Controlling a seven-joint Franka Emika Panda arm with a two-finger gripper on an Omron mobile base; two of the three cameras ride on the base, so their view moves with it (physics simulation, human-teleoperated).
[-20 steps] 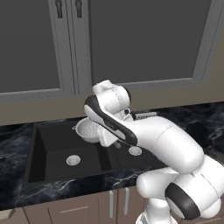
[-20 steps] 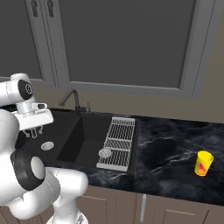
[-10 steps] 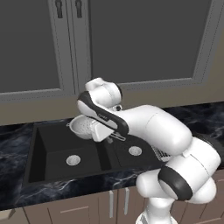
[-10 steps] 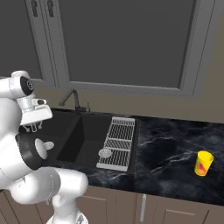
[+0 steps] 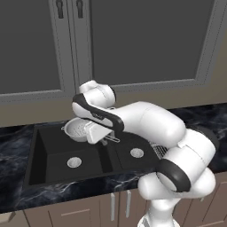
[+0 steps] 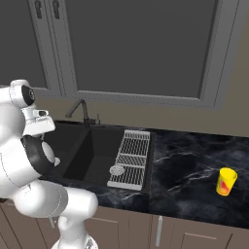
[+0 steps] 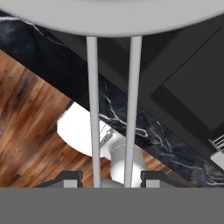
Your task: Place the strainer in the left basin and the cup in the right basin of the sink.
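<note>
1. In the hand view the gripper point(image 7: 112, 177) has its two dark fingertips point(image 7: 70, 177) low in the frame, one on each outer side of the two thin wires of the handle – the jaws stand at a middling width, closed on the handle of the strainer point(image 7: 113, 17), whose pale rim runs across 12 o'clock.
2. Behind the handle wires in that view lie a wood floor point(image 7: 30, 131) at 9 o'clock and a band of black marbled worktop point(image 7: 144, 131) running on a slant toward 4 o'clock.
3. In the left base view the strainer point(image 5: 79, 129) hangs in the air, roughly level, above the far part of the left basin point(image 5: 53, 153), its wire handle pointing toward 3 o'clock into the gripper point(image 5: 99, 133).
4. The left basin's round silver drain point(image 5: 74, 162) sits below the strainer, toward 6 o'clock of it and well apart.
5. The right basin point(image 5: 131, 148) lies just beside the left one, at its 3 o'clock, with its own drain point(image 5: 137, 153).
6. In the right base view a flat wire drying rack point(image 6: 130, 158) lies over the 3 o'clock side of the sink point(image 6: 97, 146), with a small round disc at its near end.
7. The cup point(image 6: 226, 181) stands upright on the worktop point(image 6: 189, 165) – well apart from the sink, far toward 3 o'clock.
8. At the far rim of the sink rises the dark curved faucet point(image 6: 80, 111).
9. Beyond it are grey cabinet doors point(image 6: 141, 44).
</note>
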